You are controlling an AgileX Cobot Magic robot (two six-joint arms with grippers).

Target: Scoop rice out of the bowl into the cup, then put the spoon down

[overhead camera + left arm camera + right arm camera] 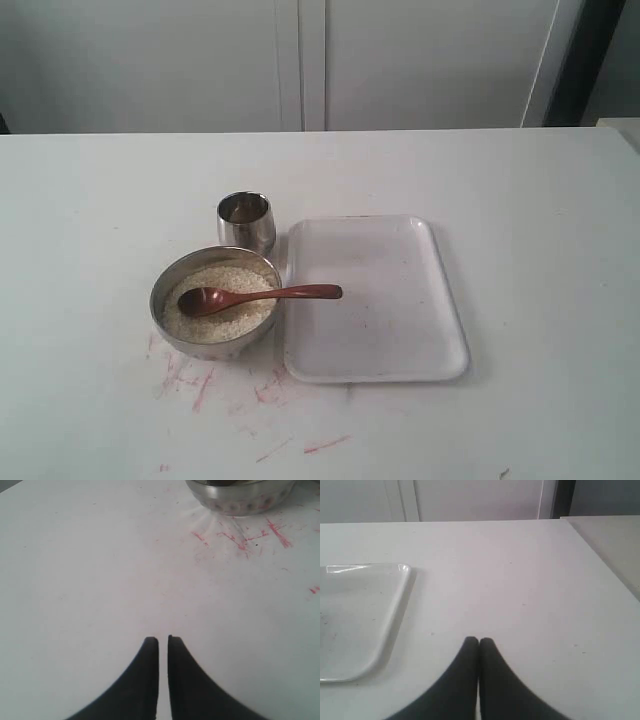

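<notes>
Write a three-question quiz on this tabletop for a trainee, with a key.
1. True or false: a gripper holds the spoon.
2. The spoon's handle juts out over: A) a plate B) the white tray C) a cloth.
3. Fill in: the spoon's scoop rests on the ____ in the bowl.

Key
1. False. The left gripper is part open and empty and the right gripper is shut on nothing, both away from the spoon.
2. B.
3. rice.
</notes>
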